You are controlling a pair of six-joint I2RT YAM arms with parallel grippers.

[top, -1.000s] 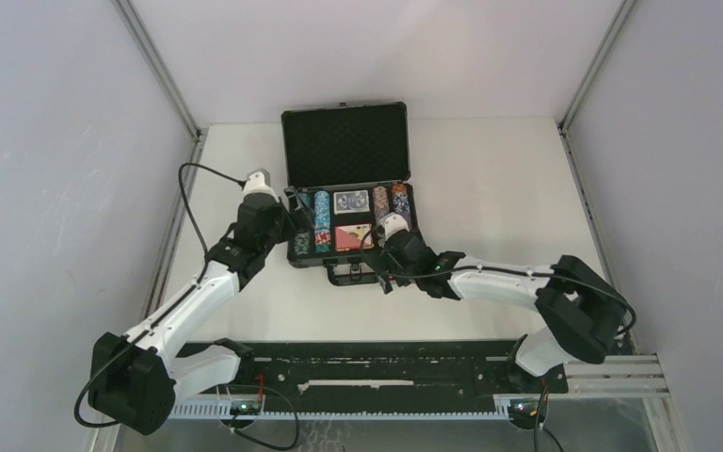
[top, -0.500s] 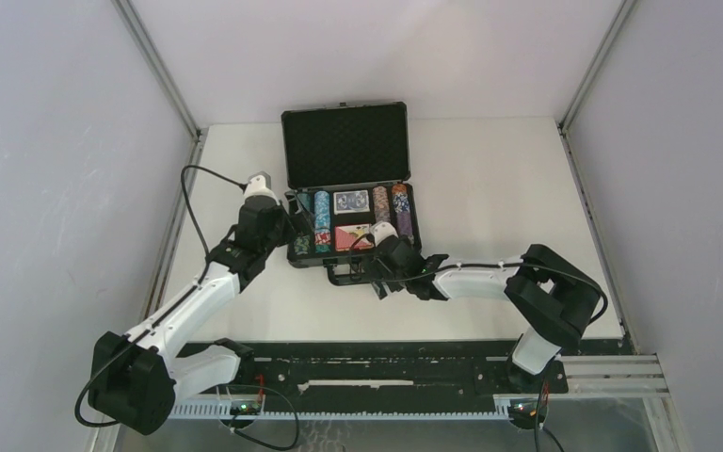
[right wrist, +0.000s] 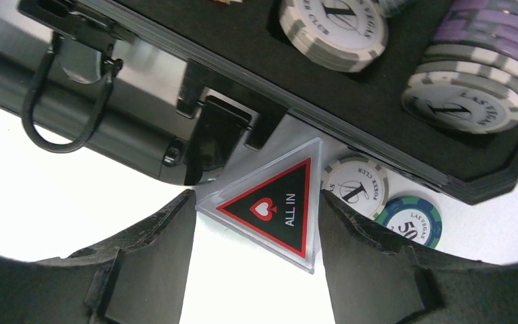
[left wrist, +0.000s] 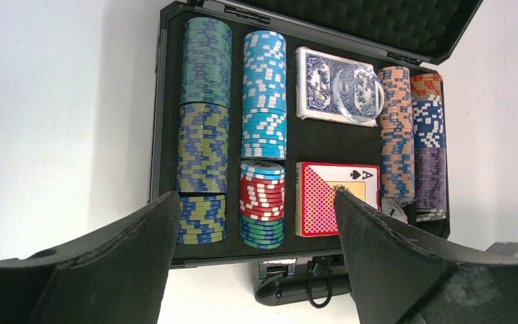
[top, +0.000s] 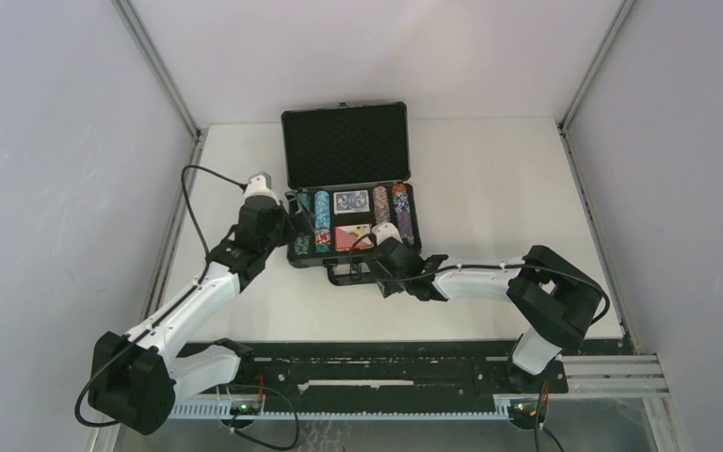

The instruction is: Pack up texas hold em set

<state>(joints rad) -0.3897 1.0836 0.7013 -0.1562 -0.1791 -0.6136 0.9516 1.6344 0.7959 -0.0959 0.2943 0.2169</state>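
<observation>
Briefcase (top: 345,146) crosswise (handle (top: 348,275) nearward)

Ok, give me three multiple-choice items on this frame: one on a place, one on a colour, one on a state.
1. The ALL IN triangle lies:
A) inside the case
B) on the table in front of the case, between the fingers of the right hand
C) on top of the lid

2. The deck under the clear round button is:
A) red
B) green
C) blue

3. The lid is:
A) open
B) latched shut
C) taken off

Key:
1 B, the right wrist view shows it on the white table by the latch.
2 C, its back is patterned blue.
3 A, it stands up with its foam showing.
</observation>
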